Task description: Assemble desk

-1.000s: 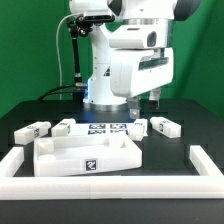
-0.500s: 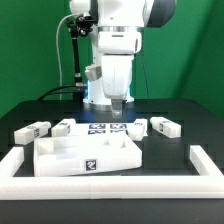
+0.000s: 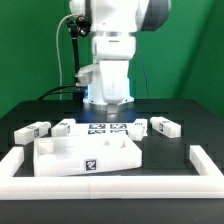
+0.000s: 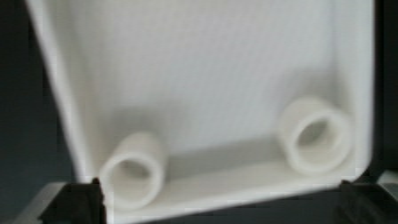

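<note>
Claw [image 3: 117,112] over far edge of panel [image 3: 85,155]; grip could go wrong.

I read the claw as open: in the wrist view its dark fingertips [image 4: 71,205] stand wide apart, holding nothing, with the panel's two round sockets [image 4: 317,135] below. The panel lies rim-up mid-table, inside the border rail [image 3: 110,186]. Leg posts lie loose beyond it, two toward the exterior view's left [image 3: 33,131] and two toward its right [image 3: 165,126], with the marker board [image 3: 104,128] between. My worry is that a descent slightly off line puts a finger on the raised rim rather than astride it, shoving the panel toward the near rail or tipping it. A shallow pinch on that thin wall could let it swing once lifted. The nearest post on the right could also get nudged.
</note>
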